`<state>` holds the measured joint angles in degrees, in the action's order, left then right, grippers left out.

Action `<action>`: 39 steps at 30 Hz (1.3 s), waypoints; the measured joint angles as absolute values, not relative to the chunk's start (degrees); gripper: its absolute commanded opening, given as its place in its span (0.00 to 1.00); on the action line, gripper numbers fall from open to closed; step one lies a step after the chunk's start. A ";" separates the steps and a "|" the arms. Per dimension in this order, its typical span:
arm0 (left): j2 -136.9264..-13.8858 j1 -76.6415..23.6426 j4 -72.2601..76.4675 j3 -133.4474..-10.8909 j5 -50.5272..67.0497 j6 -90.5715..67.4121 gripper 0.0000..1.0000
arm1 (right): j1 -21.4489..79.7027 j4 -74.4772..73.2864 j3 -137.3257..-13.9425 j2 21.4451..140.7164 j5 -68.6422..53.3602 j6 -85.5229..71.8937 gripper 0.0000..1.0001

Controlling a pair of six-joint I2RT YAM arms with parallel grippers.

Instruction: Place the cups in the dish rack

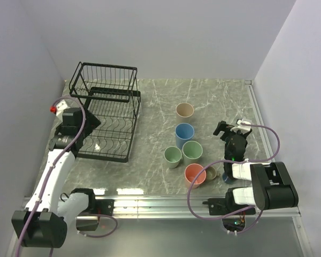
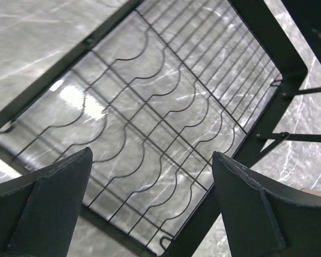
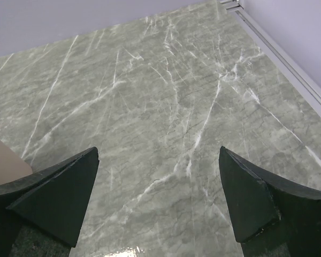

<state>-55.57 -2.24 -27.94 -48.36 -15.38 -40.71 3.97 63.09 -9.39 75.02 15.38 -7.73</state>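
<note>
Both spread and empty, the left tool (image 2: pixel 151 155) hovers over the black wire dish rack (image 1: pixel 109 115), while the right tool (image 3: pixel 158 152) is over bare table, away from the salmon plastic tumbler.

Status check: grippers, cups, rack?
Left gripper open, empty, over dish rack. Right gripper open, empty, over table. Cups clustered on table, none racked. Nothing blocking between.
</note>
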 measured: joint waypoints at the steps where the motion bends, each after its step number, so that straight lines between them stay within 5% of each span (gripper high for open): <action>1: -55.07 -2.24 -29.89 -48.95 -16.19 -41.69 0.99 | 3.97 63.09 -9.39 75.02 15.38 -7.73 1.00; 14: -32.93 -2.24 -49.50 -53.91 -19.20 -52.01 0.99 | 4.14 61.98 -9.72 74.56 16.25 -7.79 1.00; 21: -29.39 -2.24 -54.61 -56.75 -26.02 -50.26 0.99 | 4.25 41.10 -19.55 57.23 17.69 -9.34 1.00; 27: -31.59 -3.03 -56.58 -60.53 -28.29 -44.07 0.99 | 2.22 9.08 -32.88 34.63 18.35 -29.98 0.88; 28: -31.79 -3.38 -56.66 -61.01 -27.92 -43.46 0.99 | 1.61 3.68 -36.51 32.93 16.95 -32.21 0.88; 29: -31.97 -3.64 -56.82 -61.52 -27.14 -42.89 0.99 | 1.34 -1.96 -40.58 32.60 15.22 -33.89 0.99; 31: -32.14 -3.84 -56.86 -62.46 -24.95 -42.30 0.98 | 1.30 -13.23 -48.64 35.03 11.55 -35.62 1.00; 34: -32.14 -4.01 -56.82 -62.81 -20.82 -41.58 0.99 | 1.34 -30.76 -59.05 43.00 9.13 -35.55 0.88; 39: -32.47 -4.49 -56.62 -62.81 -13.98 -40.95 0.98 | 1.34 -53.69 -62.57 52.95 10.92 -32.29 0.74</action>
<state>-32.47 -4.49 -56.62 -62.81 -13.98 -40.95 1.34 -53.69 -62.57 52.95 10.92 -32.29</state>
